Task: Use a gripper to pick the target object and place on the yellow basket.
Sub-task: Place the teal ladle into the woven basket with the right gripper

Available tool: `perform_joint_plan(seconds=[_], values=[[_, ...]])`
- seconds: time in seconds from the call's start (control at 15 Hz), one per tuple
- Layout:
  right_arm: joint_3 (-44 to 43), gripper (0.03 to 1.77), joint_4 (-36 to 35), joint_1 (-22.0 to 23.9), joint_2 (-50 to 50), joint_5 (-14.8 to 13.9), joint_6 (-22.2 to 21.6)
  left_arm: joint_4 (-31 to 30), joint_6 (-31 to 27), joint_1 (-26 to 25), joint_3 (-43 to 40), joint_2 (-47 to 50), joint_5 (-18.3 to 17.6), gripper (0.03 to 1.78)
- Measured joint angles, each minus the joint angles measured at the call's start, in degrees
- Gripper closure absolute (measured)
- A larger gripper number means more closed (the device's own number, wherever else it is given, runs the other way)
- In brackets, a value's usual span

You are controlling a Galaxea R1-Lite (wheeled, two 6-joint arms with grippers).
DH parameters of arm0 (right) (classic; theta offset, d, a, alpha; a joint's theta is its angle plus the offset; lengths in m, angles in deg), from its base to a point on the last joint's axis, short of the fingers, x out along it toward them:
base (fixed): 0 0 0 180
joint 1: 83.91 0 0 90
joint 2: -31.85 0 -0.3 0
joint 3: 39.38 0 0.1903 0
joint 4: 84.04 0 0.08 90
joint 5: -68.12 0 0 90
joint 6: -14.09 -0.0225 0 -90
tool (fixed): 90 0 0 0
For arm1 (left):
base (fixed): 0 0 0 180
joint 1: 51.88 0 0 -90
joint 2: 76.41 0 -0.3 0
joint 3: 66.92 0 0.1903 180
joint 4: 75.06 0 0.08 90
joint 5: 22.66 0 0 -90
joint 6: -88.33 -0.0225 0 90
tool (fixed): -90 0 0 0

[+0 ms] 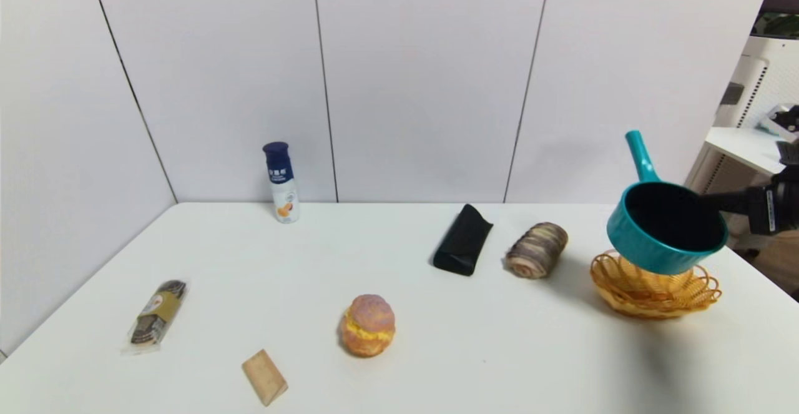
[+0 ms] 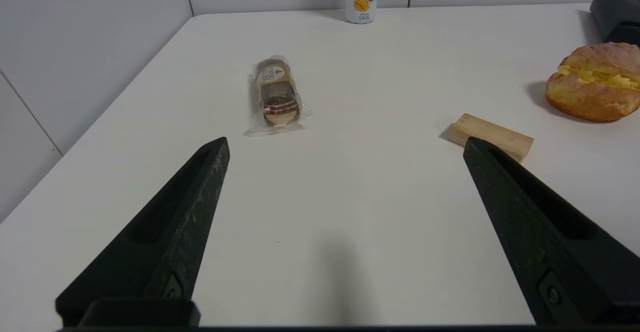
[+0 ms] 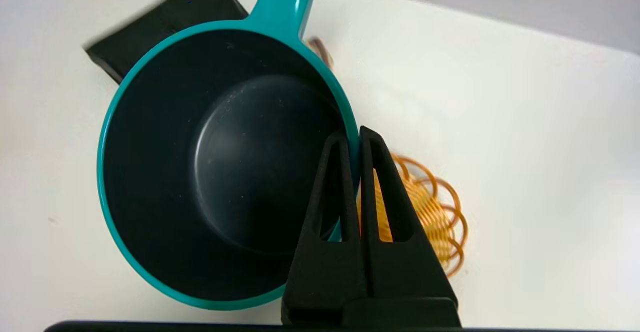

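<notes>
The teal saucepan (image 1: 665,226) hangs tilted in the air just above the yellow basket (image 1: 655,292) at the table's right side, its handle pointing up and away. My right gripper (image 3: 354,136) is shut on the saucepan (image 3: 225,172) rim, one finger inside the dark bowl and one outside. Part of the yellow basket (image 3: 440,217) shows beneath, past the pan's edge. My left gripper (image 2: 345,144) stands open over bare table at the near left, holding nothing.
A black folded pouch (image 1: 463,239) and a striped roll (image 1: 537,250) lie left of the basket. A cream bun (image 1: 367,325), a wooden block (image 1: 264,376), a wrapped biscuit pack (image 1: 156,314) and a white bottle (image 1: 281,183) stand farther left.
</notes>
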Motion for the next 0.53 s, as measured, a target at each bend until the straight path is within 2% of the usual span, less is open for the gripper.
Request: perform_joint_plan(seconds=[0.13,0.4,0.53], values=[[1.60,1.73,-2.12,1.28,2.02,-0.01,1.74,0.00,0.01,-0.04,0.00,0.00,-0.02,0.12],[1.95,1.73,-12.67,2.77,9.22,0.24,1.62,0.00,0.00,-0.04,0.00,0.00,-0.02,0.12],[1.65,1.73,-14.68,3.04,12.15,0.33,1.55,0.00,0.04,-0.01,0.00,0.00,0.02,0.12]])
